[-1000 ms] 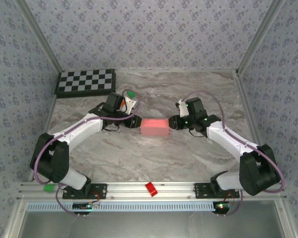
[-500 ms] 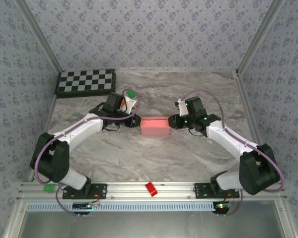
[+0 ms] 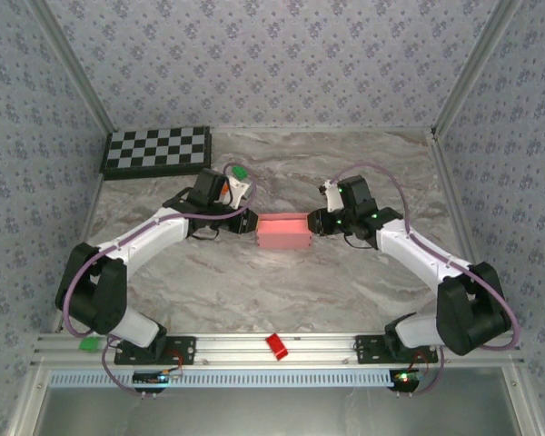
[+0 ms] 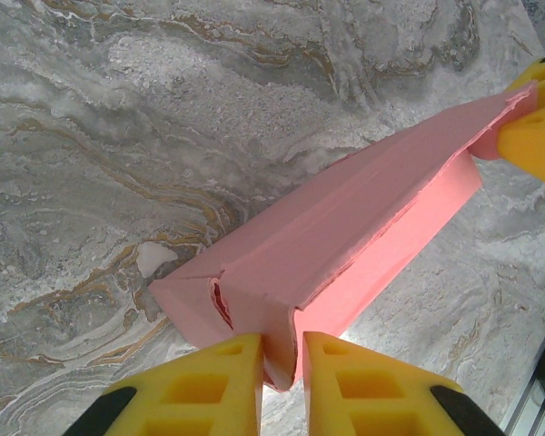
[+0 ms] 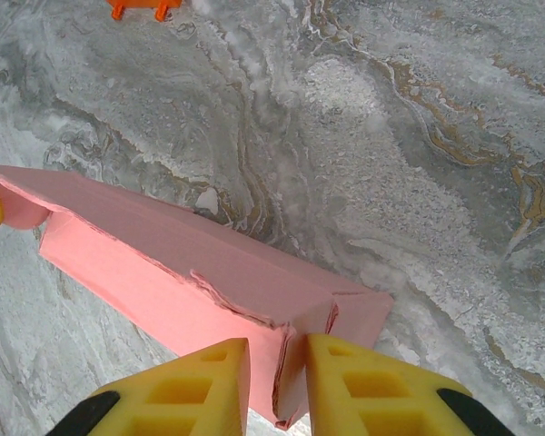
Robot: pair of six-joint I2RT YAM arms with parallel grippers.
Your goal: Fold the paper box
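The paper box [image 3: 282, 232] is a salmon-pink, long, low box lying on the marble table between both arms. My left gripper [image 3: 252, 222] is at its left end. In the left wrist view the yellow fingers [image 4: 209, 381] pinch the folded end wall of the paper box [image 4: 345, 227], and my left gripper [image 4: 283, 341] is shut on it. My right gripper [image 3: 313, 222] is at the right end. In the right wrist view my right gripper [image 5: 279, 343] straddles the end flap of the paper box [image 5: 182, 263], one finger touching it and a small gap on the other side.
A checkerboard [image 3: 157, 150] lies at the back left. A small green bit [image 3: 239, 172] sits behind the left arm, and an orange bit [image 5: 143, 7] lies on the table beyond the box. A red bit [image 3: 276, 345] rests on the front rail.
Both pairs of jaws have narrowed around the box's ends. The right gripper has edged slightly left toward the box. The box has stayed where it was.
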